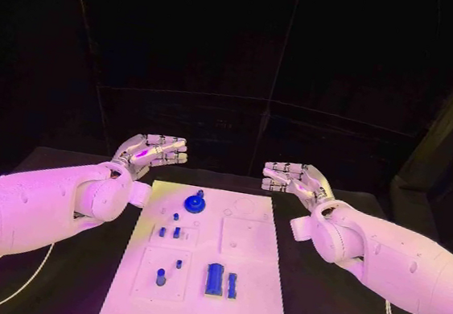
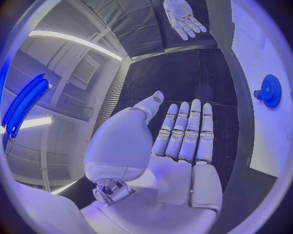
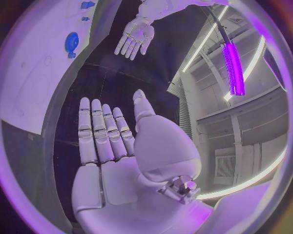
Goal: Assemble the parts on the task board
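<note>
Table: black top [image 1: 71, 172], dark room behind, white board [image 1: 237, 302] lying lengthwise in the middle.
Left hand: up past the board's far left corner [image 1: 153, 150], off the table, palm flat, fingers [image 2: 183, 131] straight and side by side, nothing in it.
Right hand: mirroring it past the far right corner [image 1: 294, 177], flat and bare too, fingers [image 3: 100, 129] stretched out together, thumb off to the side.
Gap: both hands well apart, neither touching the board.
Gear: blue toothed wheel [image 1: 195, 200] with a knob, sitting near the board's far end, on its left half; left wrist view catches it too [image 2: 269, 90].
Small parts: little blue pegs [image 1: 169, 232] mid-board, left side.
Near end: tall blue block [image 1: 213, 278] with a slimmer piece [image 1: 232, 285] just beside it, two more small pegs [image 1: 160, 279] to their left.
</note>
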